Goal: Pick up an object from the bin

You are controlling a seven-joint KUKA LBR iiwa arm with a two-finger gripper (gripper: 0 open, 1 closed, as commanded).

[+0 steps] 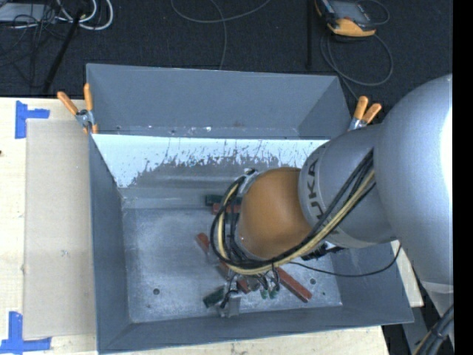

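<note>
My gripper (pixel 228 299) reaches down to the bin floor near the front wall, just below the orange cover on the wrist. A small dark and grey piece at its tip cannot be told apart from the gripper. A reddish-brown flat stick (pixel 297 288) lies on the floor just right of it. A small green and dark thing (pixel 267 291) sits between that stick and the gripper. Another reddish-brown stick (pixel 202 242) pokes out from under the cover's left side, farther back.
A small dark block (pixel 213 200) lies near the back slope of the bin, left of the cover. The arm and its cables hide the bin's middle and right. The left half of the floor is bare speckled metal.
</note>
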